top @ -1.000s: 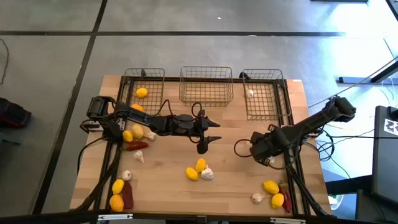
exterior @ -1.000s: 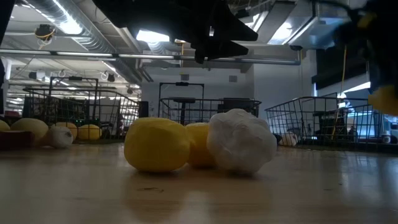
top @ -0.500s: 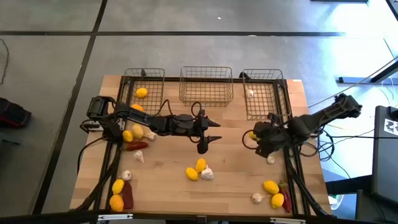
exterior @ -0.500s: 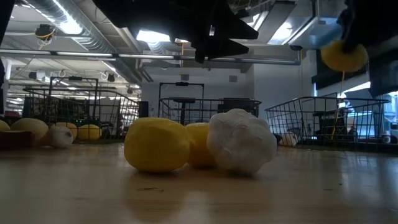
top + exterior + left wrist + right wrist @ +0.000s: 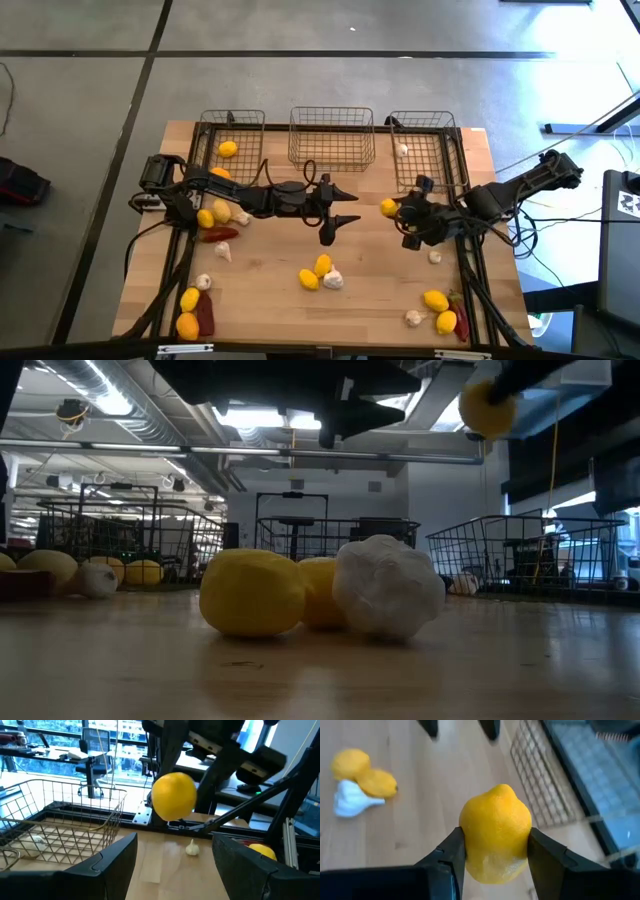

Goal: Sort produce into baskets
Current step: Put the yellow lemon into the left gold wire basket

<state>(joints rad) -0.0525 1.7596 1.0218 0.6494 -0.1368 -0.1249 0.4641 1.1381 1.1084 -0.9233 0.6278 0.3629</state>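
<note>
My right gripper (image 5: 495,870) is shut on a yellow lemon (image 5: 389,207) and holds it high above the table's right half, in front of the right basket (image 5: 425,150). The lemon (image 5: 487,410) also shows in the low view. My left gripper (image 5: 350,209) hangs open and level over the table's centre, pointing at the lemon (image 5: 173,796) from a short way off. Three wire baskets stand along the far edge. The left basket (image 5: 232,140) holds lemons, the middle basket (image 5: 332,137) shows nothing inside, and the right one holds a garlic bulb (image 5: 402,150). My right gripper pinches the lemon's two opposite sides (image 5: 466,845) between its two fingers (image 5: 451,857). The fingers come from the table's right, slanting down. The lemon is lifted clear of the table, with one pointed end (image 5: 501,787) facing away from the gripper.
Two lemons and a garlic bulb (image 5: 334,279) lie near the table's centre. More lemons, garlic and a chili (image 5: 207,235) lie by the left arm, and others lie at the near left corner (image 5: 190,312) and near right corner (image 5: 438,308). One garlic bulb (image 5: 434,257) lies below the right arm.
My right gripper has risen with the lemon and carried it toward the table's centre and far edge, turning its wrist as it went. The lemon now hangs well above the table. My left gripper has stayed in place, open.
</note>
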